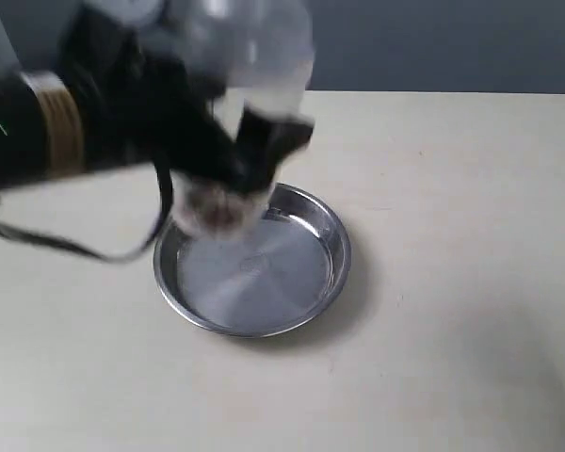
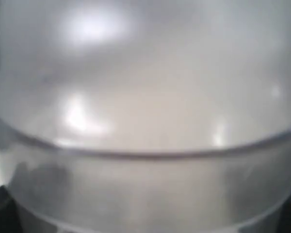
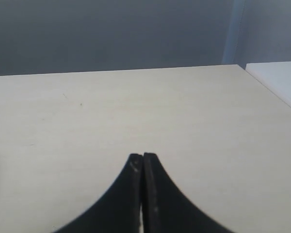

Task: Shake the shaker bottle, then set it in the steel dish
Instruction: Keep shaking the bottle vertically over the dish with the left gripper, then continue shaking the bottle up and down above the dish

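A pale wooden table (image 1: 452, 282) is seen from the exterior view, with a grey wall behind it. The steel dish (image 1: 264, 278), round, shallow and shiny, is set on the table near the middle.

The left gripper (image 1: 240, 151), black and heavily blurred, is held above the dish's far-left edge. It is clamped around the shaker bottle (image 1: 254, 56), which is carried in the air, tilted, clear of the dish. The bottle's frosted body is smeared by blur; a brownish patch is seen at its lower end, just over the dish rim.

In the left wrist view the frame is almost filled by the shaker bottle (image 2: 145, 121), its cloudy plastic wall and one ridge line being visible.

In the right wrist view the right gripper (image 3: 143, 158) is shown with its two black tips pressed together, nothing between them, over bare table.
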Controlling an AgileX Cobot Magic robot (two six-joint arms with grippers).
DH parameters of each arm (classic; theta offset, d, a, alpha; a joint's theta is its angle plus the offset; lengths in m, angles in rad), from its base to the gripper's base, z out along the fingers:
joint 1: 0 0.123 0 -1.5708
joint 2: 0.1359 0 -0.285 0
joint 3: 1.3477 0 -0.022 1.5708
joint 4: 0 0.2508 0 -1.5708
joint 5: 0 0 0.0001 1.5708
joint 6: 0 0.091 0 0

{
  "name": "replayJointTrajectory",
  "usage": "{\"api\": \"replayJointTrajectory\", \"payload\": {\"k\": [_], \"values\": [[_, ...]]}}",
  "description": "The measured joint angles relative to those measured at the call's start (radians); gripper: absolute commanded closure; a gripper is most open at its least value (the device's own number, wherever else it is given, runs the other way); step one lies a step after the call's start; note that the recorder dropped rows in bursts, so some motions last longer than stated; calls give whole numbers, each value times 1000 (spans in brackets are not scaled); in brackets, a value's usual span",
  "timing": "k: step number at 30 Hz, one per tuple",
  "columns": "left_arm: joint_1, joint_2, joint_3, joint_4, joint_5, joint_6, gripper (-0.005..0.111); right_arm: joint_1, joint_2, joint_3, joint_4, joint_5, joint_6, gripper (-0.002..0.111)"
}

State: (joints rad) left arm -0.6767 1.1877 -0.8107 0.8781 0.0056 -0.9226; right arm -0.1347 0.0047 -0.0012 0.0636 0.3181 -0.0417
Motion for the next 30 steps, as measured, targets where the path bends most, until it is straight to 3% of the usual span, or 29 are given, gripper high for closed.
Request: {"api": "replayJointTrajectory", "payload": {"k": [3,5,8,13,16,19,24,27,30], "values": [[0,-85,-64,8,-59,-21,106,0,0,0,0,0,0,109],[0,-67,3,4,-111,-34,106,0,0,0,0,0,0,109],[-1,33,106,-9,-75,-75,106,0,0,0,0,0,0,109],[-1,-73,-51,8,-100,-14,106,0,0,0,0,0,0,109],[-1,-63,-8,-7,-115,-14,106,0,0,0,0,0,0,109],[-1,39,78,-41,-44,-17,106,0,0,0,0,0,0,109],[-1,-32,-24,-56,-85,54,106,0,0,0,0,0,0,109],[-1,-31,-6,-78,-153,61,106,0,0,0,0,0,0,109],[20,37,57,-23,-54,91,106,0,0,0,0,0,0,109]]}}
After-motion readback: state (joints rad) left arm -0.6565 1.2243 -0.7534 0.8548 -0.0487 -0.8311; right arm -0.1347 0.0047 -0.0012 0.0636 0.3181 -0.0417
